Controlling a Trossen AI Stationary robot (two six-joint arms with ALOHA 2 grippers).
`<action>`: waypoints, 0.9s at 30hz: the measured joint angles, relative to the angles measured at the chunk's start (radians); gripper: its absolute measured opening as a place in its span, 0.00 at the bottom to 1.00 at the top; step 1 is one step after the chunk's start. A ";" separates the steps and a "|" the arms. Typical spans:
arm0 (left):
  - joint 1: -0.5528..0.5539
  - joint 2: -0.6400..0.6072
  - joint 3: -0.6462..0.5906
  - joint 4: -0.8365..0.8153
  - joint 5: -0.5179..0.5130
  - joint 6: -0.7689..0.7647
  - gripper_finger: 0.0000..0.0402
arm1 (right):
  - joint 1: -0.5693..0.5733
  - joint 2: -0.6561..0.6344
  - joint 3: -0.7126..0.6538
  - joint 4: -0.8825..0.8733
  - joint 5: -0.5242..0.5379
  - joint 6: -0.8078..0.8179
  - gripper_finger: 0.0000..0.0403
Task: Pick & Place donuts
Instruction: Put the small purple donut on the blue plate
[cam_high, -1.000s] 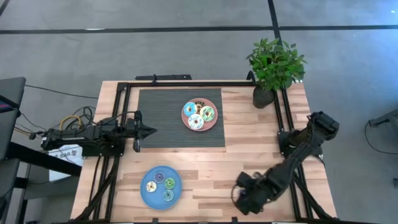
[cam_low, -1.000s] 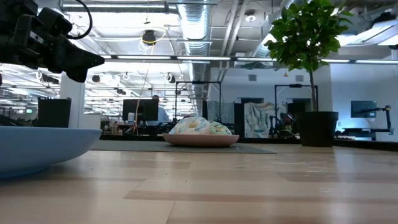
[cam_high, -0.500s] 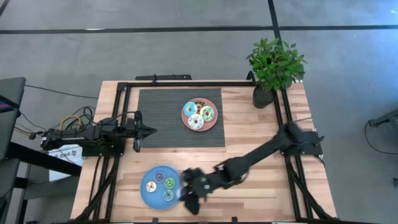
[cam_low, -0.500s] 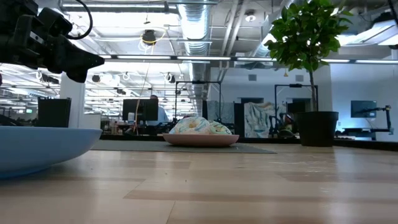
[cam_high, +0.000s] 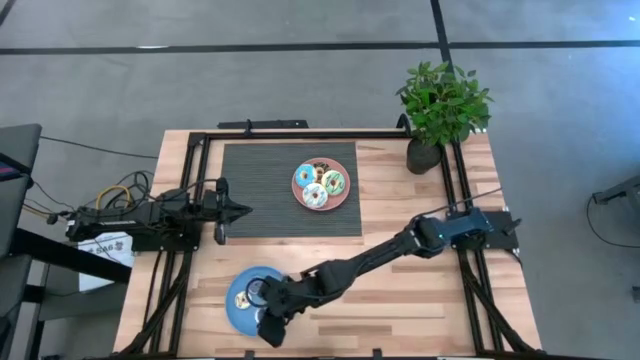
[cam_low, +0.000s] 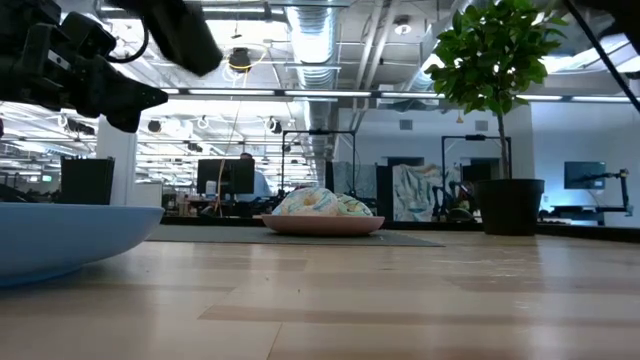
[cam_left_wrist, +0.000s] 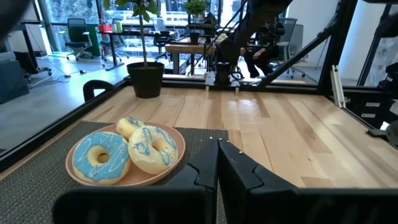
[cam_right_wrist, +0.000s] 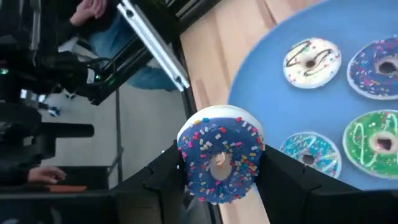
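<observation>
1. High view: the right arm stretches across the wooden surface (cam_high: 400, 300) to the blue plate (cam_high: 240, 310), its right gripper (cam_high: 268, 318) above the plate's near edge; the left gripper (cam_high: 238, 210) waits beside the dark mat (cam_high: 260, 190); the pink plate (cam_high: 346, 196) carries donuts (cam_high: 320, 184)
2. Left wrist view: the left fingers (cam_left_wrist: 239, 168) are pressed together
3. Right wrist view: the right fingers (cam_right_wrist: 283, 177) pinch a dark blue sprinkled donut (cam_right_wrist: 219, 158) just beside the blue plate's rim; four donuts (cam_right_wrist: 311, 61) lie on that plate
</observation>
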 joint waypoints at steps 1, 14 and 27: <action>0.000 0.000 0.000 0.000 0.000 0.000 0.00 | -0.001 0.007 0.001 0.000 0.001 -0.003 0.41; 0.000 -0.001 0.000 0.000 0.000 0.000 0.00 | -0.035 0.099 -0.002 0.168 -0.001 -0.082 0.41; 0.000 -0.001 0.000 0.000 0.000 0.000 0.00 | -0.053 0.133 -0.003 0.142 0.003 -0.092 0.45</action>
